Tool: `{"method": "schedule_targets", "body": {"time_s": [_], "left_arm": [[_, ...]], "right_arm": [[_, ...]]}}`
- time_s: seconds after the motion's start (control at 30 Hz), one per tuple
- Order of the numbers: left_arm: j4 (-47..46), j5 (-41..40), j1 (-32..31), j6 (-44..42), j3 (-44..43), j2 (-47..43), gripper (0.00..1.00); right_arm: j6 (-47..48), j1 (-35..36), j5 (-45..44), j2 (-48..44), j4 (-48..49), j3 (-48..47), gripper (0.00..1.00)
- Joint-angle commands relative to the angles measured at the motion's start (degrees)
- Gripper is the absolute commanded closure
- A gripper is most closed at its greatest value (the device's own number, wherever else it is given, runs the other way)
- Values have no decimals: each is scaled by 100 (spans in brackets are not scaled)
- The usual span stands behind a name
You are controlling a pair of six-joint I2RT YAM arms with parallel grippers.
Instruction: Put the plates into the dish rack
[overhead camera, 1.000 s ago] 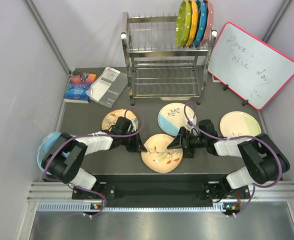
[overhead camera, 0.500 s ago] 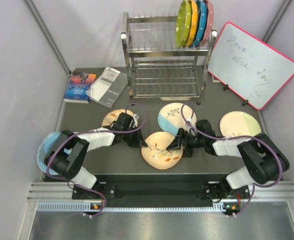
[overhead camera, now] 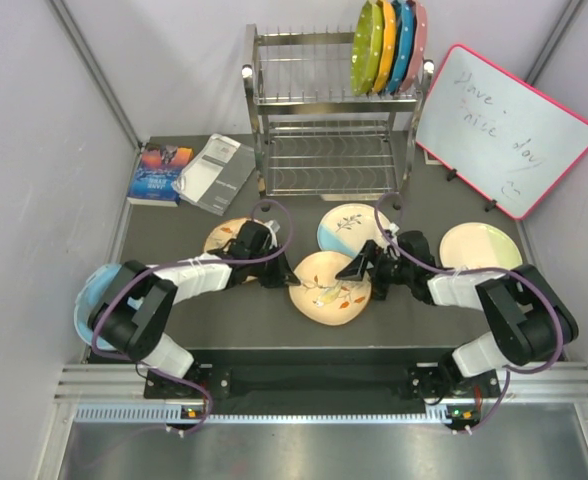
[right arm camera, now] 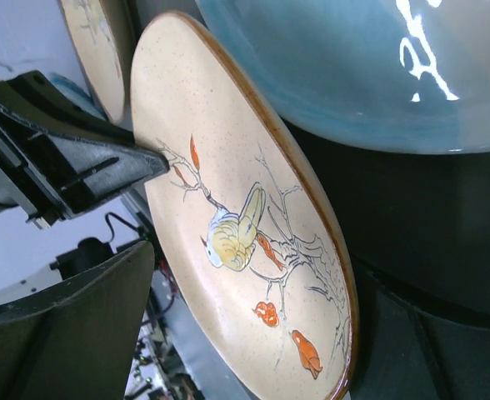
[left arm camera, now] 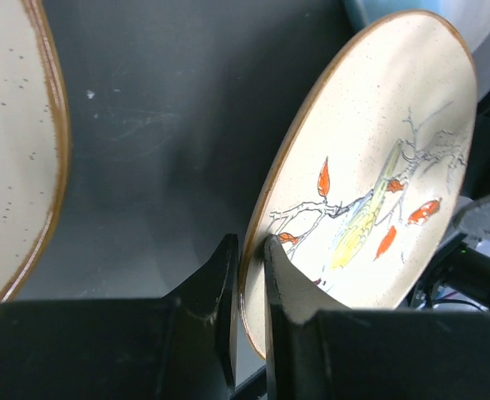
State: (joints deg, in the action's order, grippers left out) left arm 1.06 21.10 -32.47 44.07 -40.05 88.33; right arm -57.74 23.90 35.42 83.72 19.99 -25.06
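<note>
"Where was the bird plate (overhead camera: 329, 290), seen from above?"
"Tilted over the surface (overhead camera: 244, 320), well apart from the rack (overhead camera: 324, 130), between the left fingers (overhead camera: 277, 277) and the right fingers (overhead camera: 359, 270)."
"And at the left wrist?"
"Its fingers (left arm camera: 282, 287) were clamped on the plate's (left arm camera: 370, 167) rim."
"The right wrist?"
"Its fingers (right arm camera: 70, 325) sat either side of the plate's (right arm camera: 245, 250) edge. I couldn't tell whether they were pinching it."

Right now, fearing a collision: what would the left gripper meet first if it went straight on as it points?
The left gripper pinches the rim of the bird plate; past that, the table top just below probably comes first.
</note>
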Motion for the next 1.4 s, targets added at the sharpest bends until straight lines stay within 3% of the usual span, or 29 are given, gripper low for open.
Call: {"method": "schedule_targets", "body": {"time_s": [0.0, 0.2, 0.4, 0.6, 0.83, 1.23, 1.37], "left_arm": [[-1318, 1553, -612, 453, 198, -360, 100], [-2574, 2740, -480, 181, 1086, -1045, 100], [-3559, 3865, -401, 223, 1123, -1152, 100], [-3253, 3796, -85, 233, 1079, -1231, 100], [-2822, 4033, 812, 22, 710, -1161, 100], [-2119, 4165, 970, -364, 446, -1284, 100], [-1908, 4156, 970, -487, 446, -1336, 100]], "right_arm": [[-1161, 238, 1503, -803, 2801, -289, 25], [-775, 229, 1547, -1455, 2326, 115, 31], [-625, 238, 1854, -1517, 2343, 203, 30], [-318, 273, 2012, -1332, 2142, 19, 41], [1765, 510, 2180, -1631, -204, -491, 45], [2232, 642, 1943, -1675, -513, -605, 55], [2004, 327, 1767, -1745, -294, -658, 60]]}}
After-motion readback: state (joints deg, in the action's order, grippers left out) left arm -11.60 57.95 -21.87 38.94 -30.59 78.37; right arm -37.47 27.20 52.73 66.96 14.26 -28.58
